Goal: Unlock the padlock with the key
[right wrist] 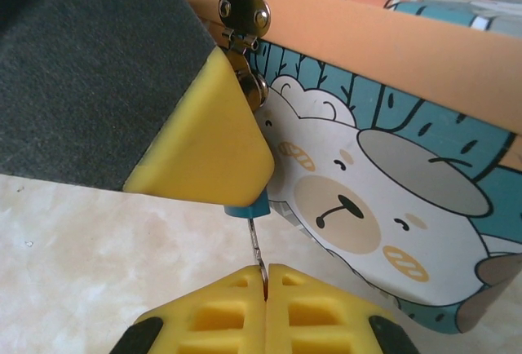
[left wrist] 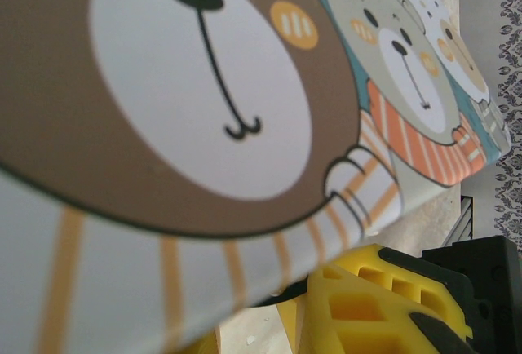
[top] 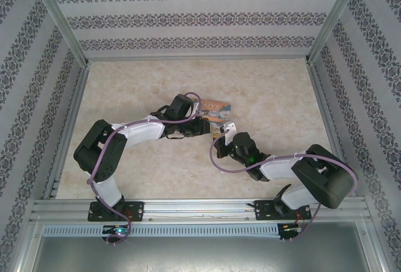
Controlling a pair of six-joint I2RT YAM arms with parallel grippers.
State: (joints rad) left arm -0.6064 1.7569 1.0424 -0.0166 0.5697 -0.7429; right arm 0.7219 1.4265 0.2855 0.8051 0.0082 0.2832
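In the right wrist view the padlock shows as a sliver of blue body under the tin's metal hasp. A yellow finger of my left gripper covers the rest of it and clamps it. The key is a thin silver shank, its tip in the bottom of the padlock. My right gripper is shut on its lower end. From above, both grippers meet at the near edge of the tin, the right gripper coming from the near right.
The bear-printed tin lies on the pale marbled table; its lid looms close over a left finger. Patterned walls and metal frame posts enclose the table on three sides.
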